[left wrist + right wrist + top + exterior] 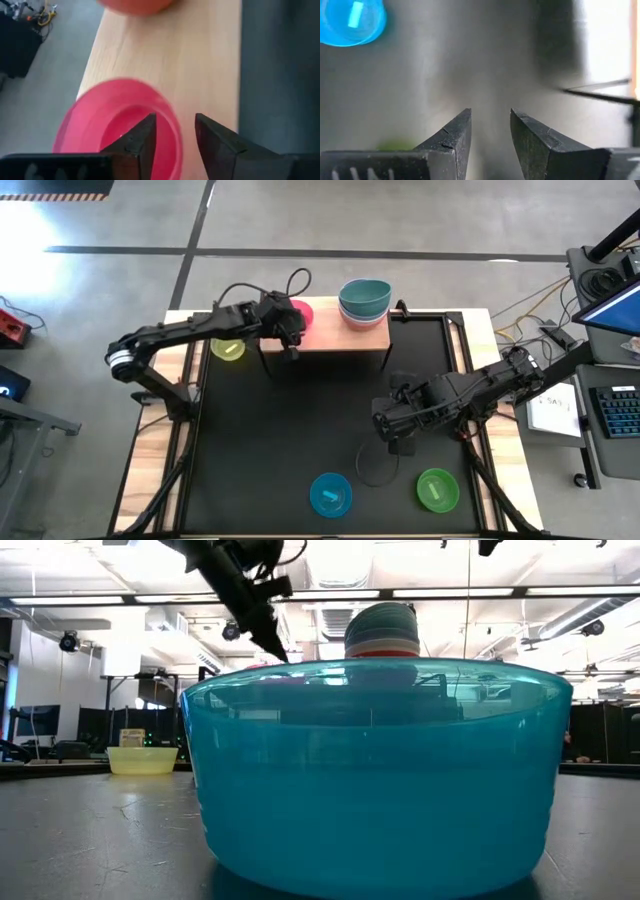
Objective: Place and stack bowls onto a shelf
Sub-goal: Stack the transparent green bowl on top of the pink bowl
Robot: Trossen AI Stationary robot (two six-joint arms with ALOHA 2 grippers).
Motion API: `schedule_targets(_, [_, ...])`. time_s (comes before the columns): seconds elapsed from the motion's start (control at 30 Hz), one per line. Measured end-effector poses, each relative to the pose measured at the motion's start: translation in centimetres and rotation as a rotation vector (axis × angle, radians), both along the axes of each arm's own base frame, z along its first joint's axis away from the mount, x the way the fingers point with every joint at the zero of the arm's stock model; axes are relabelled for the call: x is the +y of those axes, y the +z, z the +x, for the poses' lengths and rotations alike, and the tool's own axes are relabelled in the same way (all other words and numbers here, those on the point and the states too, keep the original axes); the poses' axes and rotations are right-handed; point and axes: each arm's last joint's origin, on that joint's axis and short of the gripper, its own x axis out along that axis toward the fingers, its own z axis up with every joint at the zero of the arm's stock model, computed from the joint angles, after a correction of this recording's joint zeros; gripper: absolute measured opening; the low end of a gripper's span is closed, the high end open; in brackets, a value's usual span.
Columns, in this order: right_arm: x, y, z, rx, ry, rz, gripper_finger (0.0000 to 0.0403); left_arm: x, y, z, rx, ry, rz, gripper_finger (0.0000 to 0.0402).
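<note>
The shelf (330, 340), pale wood on black legs, stands at the table's far edge. On its right end is a stack of bowls (363, 302) with the teal one on top; its red bottom bowl (137, 5) shows in the left wrist view. The magenta bowl (303, 313) rests by its base on the shelf's left end. My left gripper (291, 332) is open above that bowl's near rim. My right gripper (385, 427) hovers open over the black tabletop right of centre, holding nothing. The yellow-green bowl (228, 348), bright blue bowl (331, 494) and green bowl (437, 489) sit on the table. My left gripper (175, 127) comes from above with one finger (142, 137) inside the magenta bowl and the other (212, 137) outside, astride its rim (176, 131). The bowl sits upright on the shelf top. Whether either finger touches the rim, I cannot tell.
A thin black cable loop (375, 470) sticks out from my right gripper. In the low view the bright blue bowl (375, 780) fills the foreground and hides most of the shelf. Between the magenta bowl and the stack the shelf top (200, 55) is bare.
</note>
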Motion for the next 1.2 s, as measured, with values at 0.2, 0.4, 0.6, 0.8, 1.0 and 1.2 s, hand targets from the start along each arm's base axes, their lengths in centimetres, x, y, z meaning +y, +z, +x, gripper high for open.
schedule_targets(0.2, [0.3, 0.0, -0.1, 0.017, -0.083, 0.087, 0.0123, -2.4, 3.3, 0.6, -0.009, -0.079, -0.045, 0.0121])
schedule_targets(0.4, [1.0, -0.3, -0.4, 0.014, -0.273, 0.149, 0.0123, -5.6, 4.6, 1.2, -0.011, -0.18, -0.086, 0.0121])
schedule_targets(0.6, [3.6, -1.7, -1.4, 0.043, -0.493, 0.204, 0.0123, -8.4, 4.1, 1.5, 0.022, -0.283, -0.117, 0.0121])
schedule_targets(0.8, [6.8, -4.4, -2.3, 0.122, -0.697, 0.281, 0.0123, -10.8, 3.9, 1.7, 0.035, -0.35, -0.139, 0.0121])
schedule_targets(1.0, [10.3, -7.9, -2.0, 0.156, -0.756, 0.385, 0.0123, -13.1, 3.9, 1.8, 0.035, -0.42, -0.142, 0.0121])
schedule_targets(1.2, [12.8, -10.7, -2.8, 0.263, -0.885, 0.348, 0.0123, -14.8, 4.0, 1.7, 0.031, -0.457, -0.157, 0.0121])
